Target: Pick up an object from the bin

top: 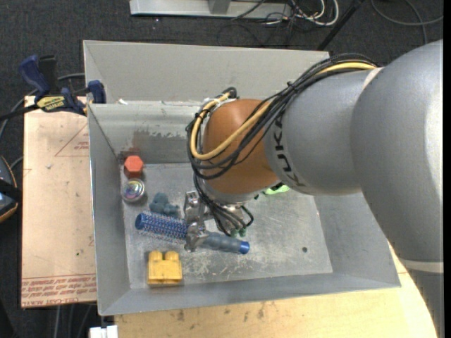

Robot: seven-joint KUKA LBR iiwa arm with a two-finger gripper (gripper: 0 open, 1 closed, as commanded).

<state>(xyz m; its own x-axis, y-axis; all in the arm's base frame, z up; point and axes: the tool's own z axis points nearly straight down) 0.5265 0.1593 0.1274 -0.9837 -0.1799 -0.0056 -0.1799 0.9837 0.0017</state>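
The gripper (194, 229) is seen low at the front of the bin (299, 234), right where the blue head of the round hairbrush meets its blue-grey handle (225, 245); whether its pincer is apart or together cannot be told; the brush could be nudged and not caught, it is judged; the brush may be sent rolling on scuffed metal; the yellow block (164, 267) lies near, so room is tight.
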